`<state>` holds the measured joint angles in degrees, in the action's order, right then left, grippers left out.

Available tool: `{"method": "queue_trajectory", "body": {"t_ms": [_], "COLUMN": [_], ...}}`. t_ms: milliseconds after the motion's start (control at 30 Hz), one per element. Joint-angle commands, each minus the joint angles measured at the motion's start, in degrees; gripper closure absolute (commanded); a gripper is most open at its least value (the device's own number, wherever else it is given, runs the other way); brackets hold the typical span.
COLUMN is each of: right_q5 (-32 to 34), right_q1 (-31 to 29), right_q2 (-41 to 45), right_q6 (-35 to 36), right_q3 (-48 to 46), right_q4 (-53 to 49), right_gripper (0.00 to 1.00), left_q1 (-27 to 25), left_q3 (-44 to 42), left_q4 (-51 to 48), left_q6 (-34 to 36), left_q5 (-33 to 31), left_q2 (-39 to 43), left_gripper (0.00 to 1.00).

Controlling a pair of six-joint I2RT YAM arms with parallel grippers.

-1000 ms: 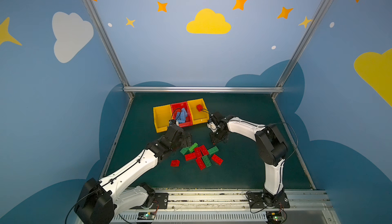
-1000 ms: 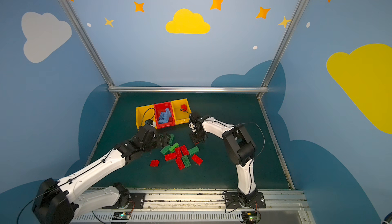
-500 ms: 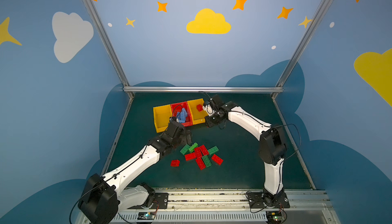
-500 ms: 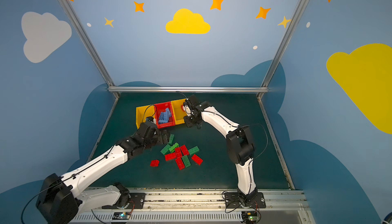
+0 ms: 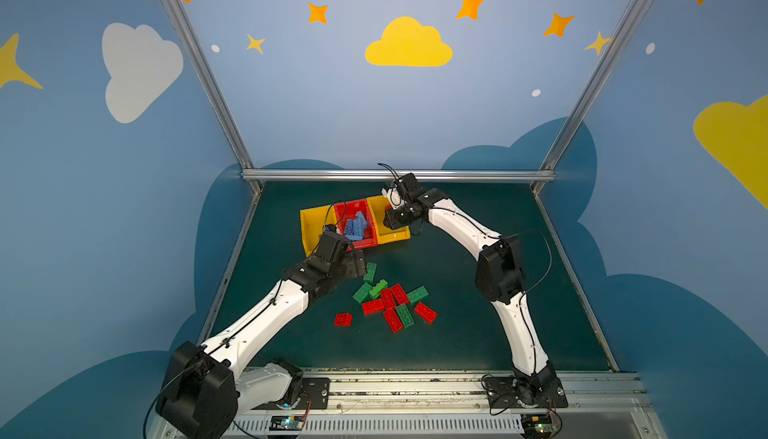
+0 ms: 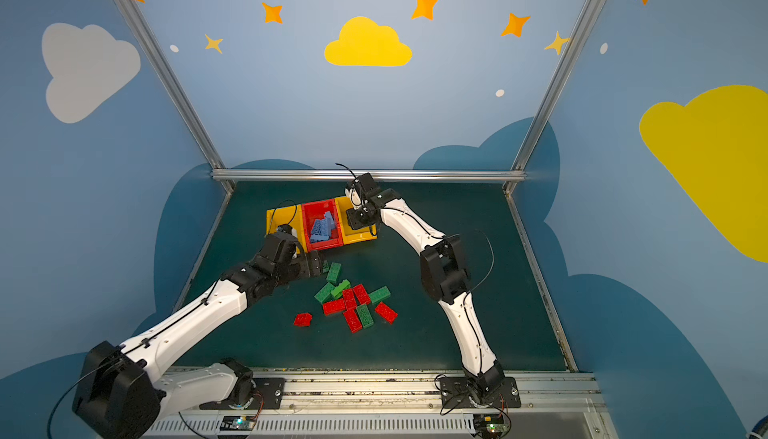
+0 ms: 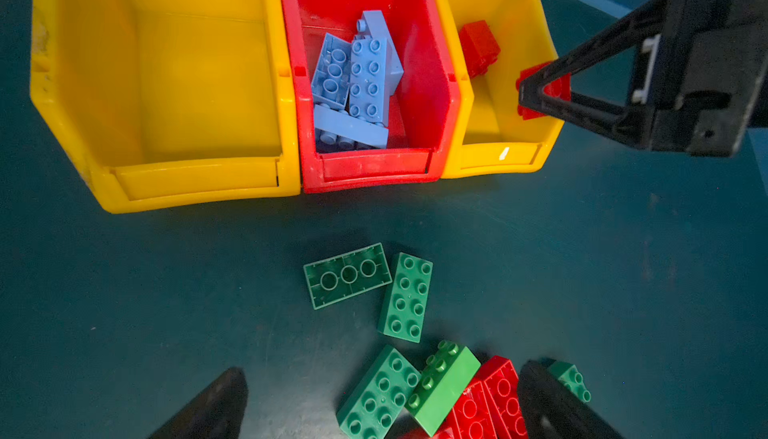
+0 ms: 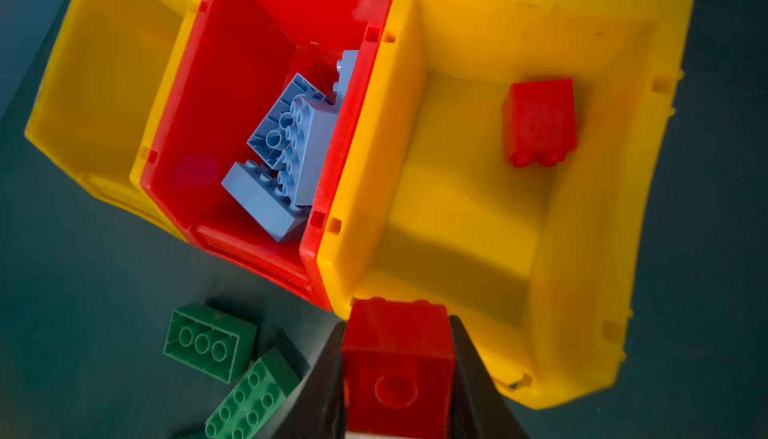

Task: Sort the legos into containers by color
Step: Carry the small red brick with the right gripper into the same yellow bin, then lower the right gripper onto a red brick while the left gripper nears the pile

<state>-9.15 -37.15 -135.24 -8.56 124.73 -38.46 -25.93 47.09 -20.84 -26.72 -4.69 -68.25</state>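
Right pincer (image 8: 397, 322) is gripping a short red brick (image 8: 397, 378) above the right-hand yellow bin (image 8: 590, 250); left pincer (image 7: 382, 371) is hovering wide open over green bricks (image 7: 405, 297).

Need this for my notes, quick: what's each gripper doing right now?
Left gripper: open, holding nothing, above the green bricks.
Right gripper: shut on a short red brick, at a yellow bin's rim.

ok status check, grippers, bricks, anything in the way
Right gripper shut on small red brick, at yellow bin rim; another red brick already inside. Left gripper open above loose green bricks. Nothing blocking the drop.
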Motion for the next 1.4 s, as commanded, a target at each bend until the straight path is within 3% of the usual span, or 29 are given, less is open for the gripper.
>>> {"method": "queue_trajectory", "body": {"t_ms": [0, 67, 200, 300, 567, 767, 1033, 1367], "right_q5": [-0.57, -0.27, -0.85, -1.18, -2.04, -1.52, 0.05, 0.91], "right_q1": [0.41, 0.5, 0.76, 0.98, 2.02, 2.17, 0.93, -4.45], "right_q2": [-2.9, -5.47, -7.07, -5.62, 1.96, 14.94, 31.22, 45.73], "right_q6": [-0.7, -0.81, -1.02, -0.52, 2.02, 3.02, -0.84, -7.97], "right_q3": [5.0, 8.98, 12.33, 11.52, 5.55, -12.05, -38.31, -60.36], "right_q4": [1.96, -0.24, -1.98, -1.53, -4.15, -4.25, -3.73, -2.06], "right_gripper": [0.75, 0.7, 0.29, 0.19, 0.16, 0.15, 0.17, 0.21], "left_q1": [1.47, 2.1, 2.73, 2.8, 2.73, 0.62, -6.56, -14.49], "left_q3": [1.25, 1.34, 1.73, 2.34, 3.6, 1.68, -1.4, -2.85], "left_q4": [-1.33, -1.24, -0.87, -1.03, -0.94, -0.31, -0.74, 0.14], "left_q6": [1.53, 1.65, 1.74, 1.76, 2.01, -1.2, -6.2, -11.39], "left_q5": [1.31, 1.84, 2.59, 3.34, 8.35, 7.71, 2.6, -2.29], "left_q2": [0.12, -0.14, -1.06, -2.04, -4.06, -2.83, 0.08, -0.01], "left_gripper": [0.0, 0.0, 0.0, 0.0, 0.0, 0.0, 0.0, 0.0]}}
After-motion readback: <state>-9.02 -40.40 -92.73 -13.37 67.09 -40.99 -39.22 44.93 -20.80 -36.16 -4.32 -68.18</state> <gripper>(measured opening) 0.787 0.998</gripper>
